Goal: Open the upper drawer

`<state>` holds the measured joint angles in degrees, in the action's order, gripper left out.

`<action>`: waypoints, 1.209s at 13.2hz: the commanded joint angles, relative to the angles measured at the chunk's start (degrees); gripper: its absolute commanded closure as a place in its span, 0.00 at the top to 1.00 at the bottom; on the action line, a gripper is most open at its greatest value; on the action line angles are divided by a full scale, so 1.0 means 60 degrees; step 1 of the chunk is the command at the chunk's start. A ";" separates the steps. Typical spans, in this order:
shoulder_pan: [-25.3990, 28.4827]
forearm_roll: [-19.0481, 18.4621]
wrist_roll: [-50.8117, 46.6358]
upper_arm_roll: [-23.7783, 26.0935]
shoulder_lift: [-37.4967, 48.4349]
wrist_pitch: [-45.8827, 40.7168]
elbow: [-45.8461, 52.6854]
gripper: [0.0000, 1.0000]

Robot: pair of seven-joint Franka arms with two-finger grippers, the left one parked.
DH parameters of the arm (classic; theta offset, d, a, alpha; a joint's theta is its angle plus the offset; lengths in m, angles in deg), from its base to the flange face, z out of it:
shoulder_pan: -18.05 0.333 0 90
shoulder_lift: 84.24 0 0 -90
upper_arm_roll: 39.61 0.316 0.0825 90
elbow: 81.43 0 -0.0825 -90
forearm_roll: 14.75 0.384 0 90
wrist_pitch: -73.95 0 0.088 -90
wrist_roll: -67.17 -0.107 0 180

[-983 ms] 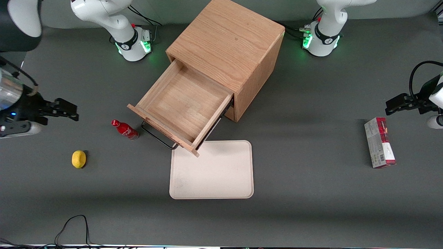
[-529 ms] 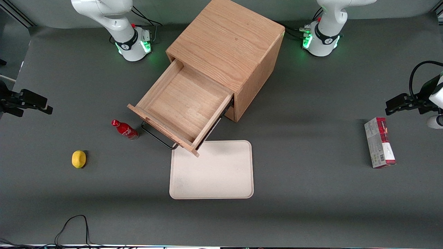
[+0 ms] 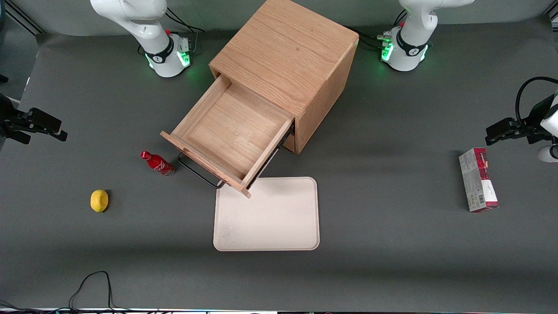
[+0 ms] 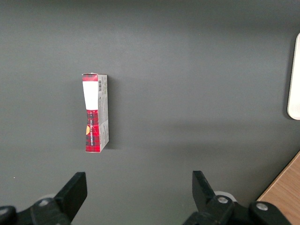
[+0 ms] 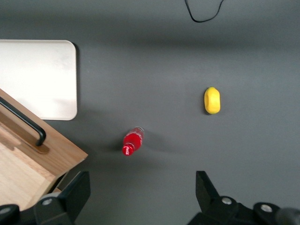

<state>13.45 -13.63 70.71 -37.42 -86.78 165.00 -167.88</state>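
The upper drawer (image 3: 231, 133) of the oak cube cabinet (image 3: 283, 56) stands pulled far out, its light-wood tray empty. Its black wire bar handle (image 3: 199, 173) hangs at the drawer front, nearer the front camera. The drawer front and handle also show in the right wrist view (image 5: 28, 126). My gripper (image 3: 48, 128) is open and empty, high above the table at the working arm's end, well away from the drawer. In the right wrist view its fingers (image 5: 75, 192) are spread wide over bare mat. The lower drawer is hidden under the upper one.
A red bottle (image 3: 157, 163) lies beside the handle and a yellow lemon (image 3: 99, 200) lies nearer the working arm's end. A cream tray (image 3: 267, 213) sits in front of the drawer. A red and white box (image 3: 478, 185) lies toward the parked arm's end.
My gripper has drawn back from the drawer toward the working arm's end of the table and risen, then settled; in the last half second it hardly moved. The drawer stays open.
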 commanded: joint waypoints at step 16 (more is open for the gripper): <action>0.0695 -0.0407 -0.0311 -0.0659 -0.0163 0.0088 0.0081 1.00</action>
<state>16.66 -14.86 70.42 -40.73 -87.22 165.49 -168.91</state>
